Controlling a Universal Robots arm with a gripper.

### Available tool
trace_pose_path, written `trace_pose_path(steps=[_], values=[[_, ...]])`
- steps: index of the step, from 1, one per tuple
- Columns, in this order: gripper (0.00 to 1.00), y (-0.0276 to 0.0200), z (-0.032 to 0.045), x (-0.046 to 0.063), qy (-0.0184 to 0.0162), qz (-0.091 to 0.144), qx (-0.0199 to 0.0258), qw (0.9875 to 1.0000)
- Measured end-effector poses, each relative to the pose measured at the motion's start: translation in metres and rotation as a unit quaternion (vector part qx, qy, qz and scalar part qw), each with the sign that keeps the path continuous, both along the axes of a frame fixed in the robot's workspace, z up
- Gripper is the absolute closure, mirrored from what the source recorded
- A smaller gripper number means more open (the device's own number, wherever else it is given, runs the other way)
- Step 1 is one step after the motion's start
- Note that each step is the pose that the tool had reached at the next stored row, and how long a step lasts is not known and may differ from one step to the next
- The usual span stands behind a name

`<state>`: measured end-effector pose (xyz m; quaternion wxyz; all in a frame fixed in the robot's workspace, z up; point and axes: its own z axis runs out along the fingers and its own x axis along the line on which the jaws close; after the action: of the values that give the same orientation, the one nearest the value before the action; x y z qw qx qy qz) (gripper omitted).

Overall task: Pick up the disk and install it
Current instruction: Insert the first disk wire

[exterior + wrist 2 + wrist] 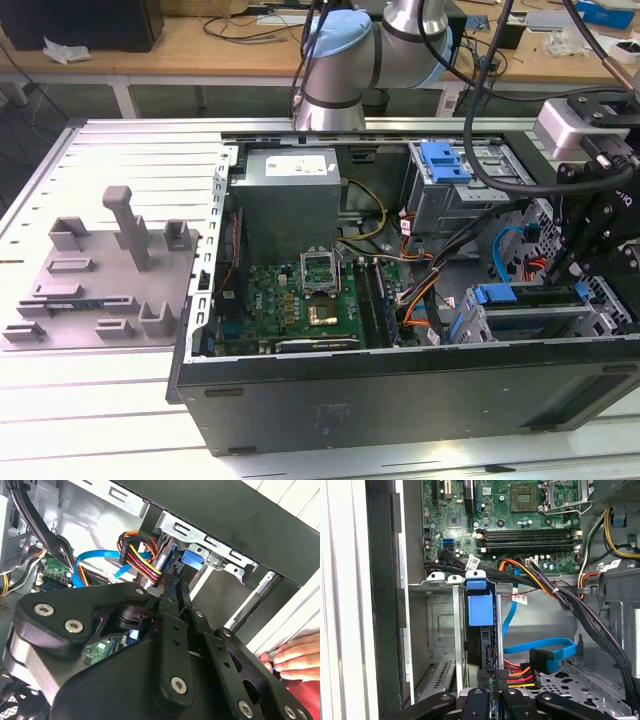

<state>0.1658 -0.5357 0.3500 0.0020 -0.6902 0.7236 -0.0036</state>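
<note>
Where does the disk sit? (note-taker)

On edge, in a slot of the silver drive cage (454, 630). The disk (480, 602) shows its blue caddy end in the first wrist view, and the second wrist view shows the disk (194, 560) from behind the claw. In the exterior view the disk (497, 295) lies along the cage by the case's front wall, toward the exterior view's right. (observer)

And the claw? (note-taker)

The gripper (492, 679) is at the disk's end away from the blue tab, in line with the slot. Touching or just beside: cannot tell. Spread or clamped: nearly closed, not spread. The exterior view has the gripper (582, 280) low over the cage, and the second wrist view has the gripper (174, 582) pointing at the blue rail. (observer)

Edges, room to move? (note-taker)

Cage rails flank the disk closely on both sides. One side has an open bay, then the black case wall (380, 605). On the other side it is tight: a blue data cable (540, 647) and a red-orange-yellow power lead (517, 676) lie just beside the gripper, and a black cable bundle (590, 615) runs down from the motherboard (520, 510). (observer)

Further out? (note-taker)

A hand (292, 657) rests at the case's outer edge, near the gripper's body. The wide blue latch (445, 160) tops the rear cage. The grey fixture plate (100, 285) lies well apart, at the exterior view's left. (observer)
</note>
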Motion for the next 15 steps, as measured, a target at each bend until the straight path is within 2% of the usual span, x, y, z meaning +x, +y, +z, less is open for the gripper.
trace_pose_path(steps=[11,15], values=[[0.84,0.0002,-0.0016,0.0000,0.0000,-0.004,0.0001,1.0000],[0.84,0.0017,-0.0019,0.0000,0.0000,-0.004,0.0001,1.0000]])
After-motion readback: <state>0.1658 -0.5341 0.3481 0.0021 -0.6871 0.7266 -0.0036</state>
